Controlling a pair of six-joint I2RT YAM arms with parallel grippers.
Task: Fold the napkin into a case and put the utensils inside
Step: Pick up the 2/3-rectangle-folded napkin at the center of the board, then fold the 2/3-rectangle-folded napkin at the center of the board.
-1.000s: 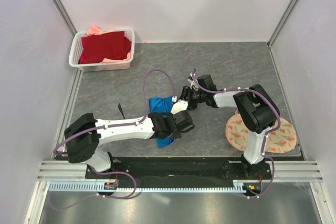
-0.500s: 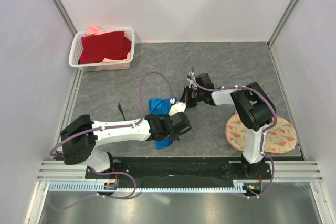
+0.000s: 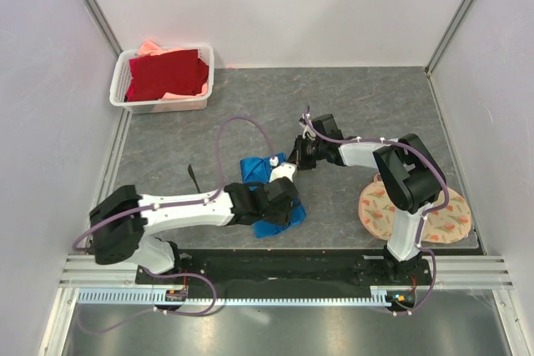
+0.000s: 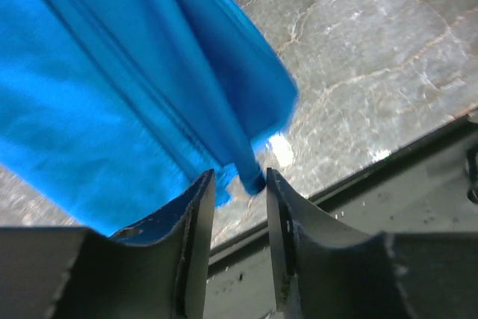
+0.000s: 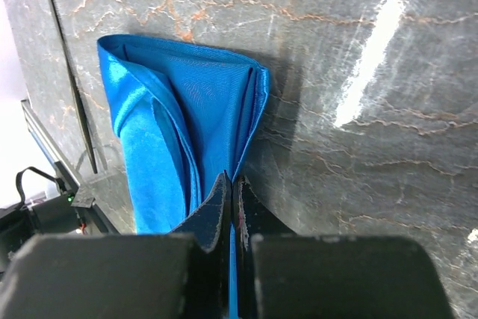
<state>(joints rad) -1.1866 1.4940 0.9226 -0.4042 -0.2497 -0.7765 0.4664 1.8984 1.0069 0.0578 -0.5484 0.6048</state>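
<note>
Top external: right tool (image 3: 289, 163) on napkin (image 3: 252, 168)

Napkin (image 3: 253, 167) 1, utensil (image 3: 193, 178) 1, basket (image 3: 163, 107) 1, mat (image 3: 451, 223) 1.

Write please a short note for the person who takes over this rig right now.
Left gripper: open, tips at a corner of the napkin.
Right gripper: shut on a thin edge of the napkin's folds.
Napkin: in loose layers on the table, between the arms.
One black utensil lies left of the napkin, apart from it; I see no others.
Done: a partial fold.
Left: finish the case, put the utensils inside.
</note>
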